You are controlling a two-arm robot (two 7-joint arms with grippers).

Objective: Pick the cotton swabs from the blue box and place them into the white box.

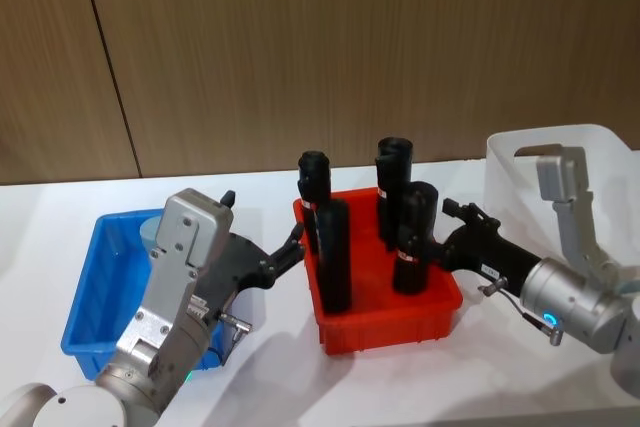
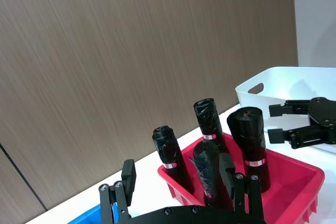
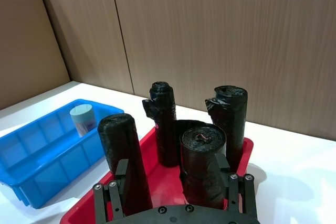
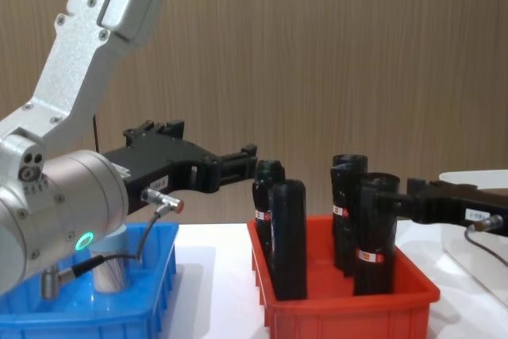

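Left tool (image 1: 290,247) hangs above the near-right edge of the blue box (image 1: 85,297), its fingers spread apart and holding nothing, tips pointing right toward the red tray (image 1: 390,322). One jar of cotton swabs (image 3: 82,119) stands upright in the far part of the blue box, so it lies to the left of and below this tool; the left arm is plainly the nearer one, and I judge it would need to draw back leftward and descend to reach the jar. Its long axis is vertical, lid up.

Right tool (image 1: 455,222) sits just right of the red tray, beside the black bag rolls, fingers parted and empty, with the white box (image 1: 600,162) behind it at far right.

Open room lies above the blue box. The tall bag rolls stand between the two boxes, so a carry across would likely need to clear their tops.
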